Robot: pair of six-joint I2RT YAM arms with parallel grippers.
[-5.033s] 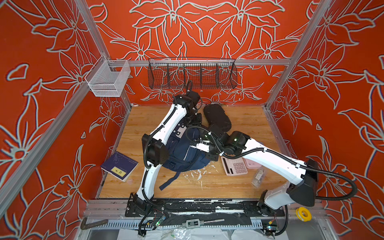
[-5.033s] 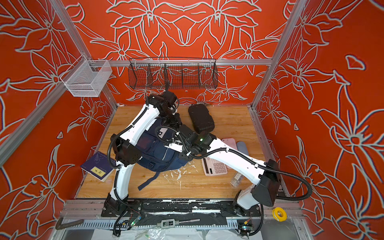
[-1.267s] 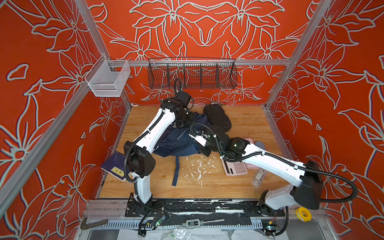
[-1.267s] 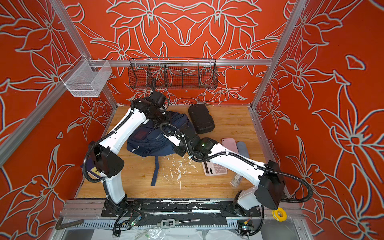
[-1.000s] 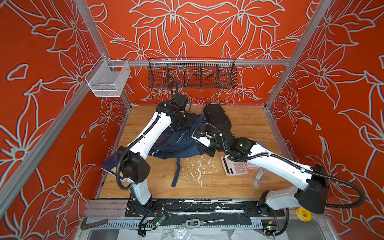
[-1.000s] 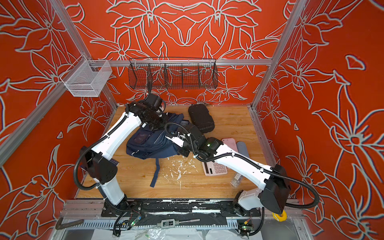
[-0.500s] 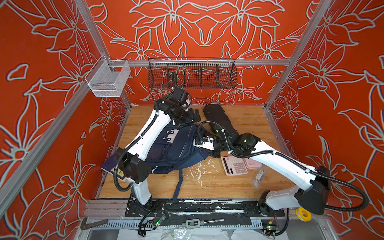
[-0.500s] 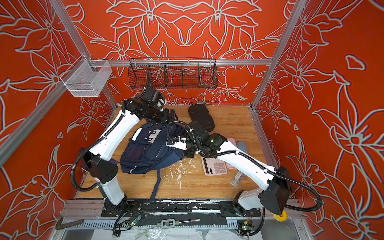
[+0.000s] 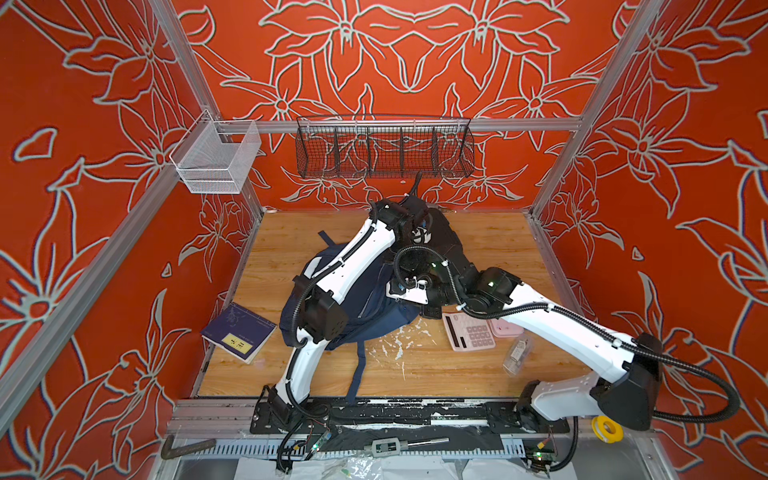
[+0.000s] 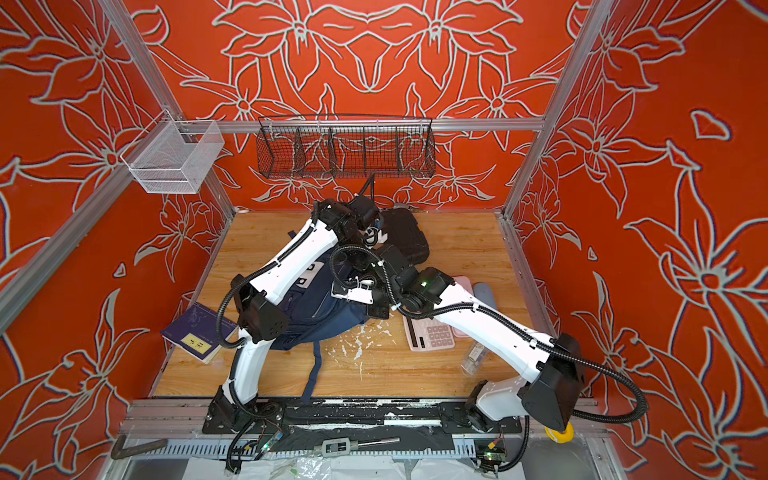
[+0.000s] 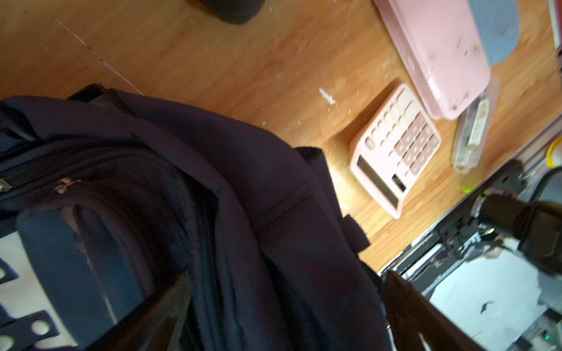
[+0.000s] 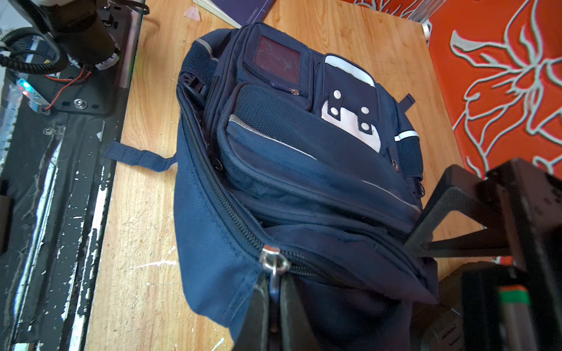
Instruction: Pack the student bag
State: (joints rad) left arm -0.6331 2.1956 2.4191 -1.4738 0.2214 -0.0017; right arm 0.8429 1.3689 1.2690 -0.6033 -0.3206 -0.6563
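The right end effector [image 12: 271, 293] clamps the zipper pull [image 12: 274, 263] of the student bag [image 12: 292, 158], likely to unzip it for packing, while the left end effector [image 9: 419, 232] hovers released.

The left arm [image 9: 353, 262] and right arm [image 9: 557, 324] are wearing white shells with black joints — ribbed black cables [image 9: 698, 414] are running alongside.

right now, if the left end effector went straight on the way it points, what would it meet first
Probably the student bag: in the left wrist view its navy fabric fills the space ahead of the open left end effector. The table and pink calculator lie beyond it; depth is unclear.
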